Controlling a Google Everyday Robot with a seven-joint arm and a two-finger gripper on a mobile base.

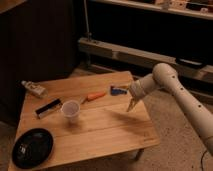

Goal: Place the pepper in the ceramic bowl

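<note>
The wooden surface (100, 135) fills the lower left of the view, and the tool (131, 105) hangs over its right-hand edge, toward the far corner. The pale arm (175, 92) comes in from the picture's right, bends at a rounded joint and slopes down to the tool, which points downward. Whether the tool is apart or together cannot be told.

The ceramic bowl (32, 147) lies farthest from the tool, at the near left corner of the surface, well apart from everything else. A translucent cup (70, 111) stands upright well to the left of the tool, roughly between it and the ceramic bowl. A flat black-and-white item (48, 108) lies just past the cup, on the side away from the tool. A small pale bottle (34, 89) lies on its side near the far left edge, across the surface from the tool. A blue block (118, 90) sits just beside the tool, on its left and slightly farther back.

The pepper (95, 96) lies flat on the surface, left of the tool and beyond the blue block, between that block and the cup. It is apart from the tool and well apart from the ceramic bowl.
</note>
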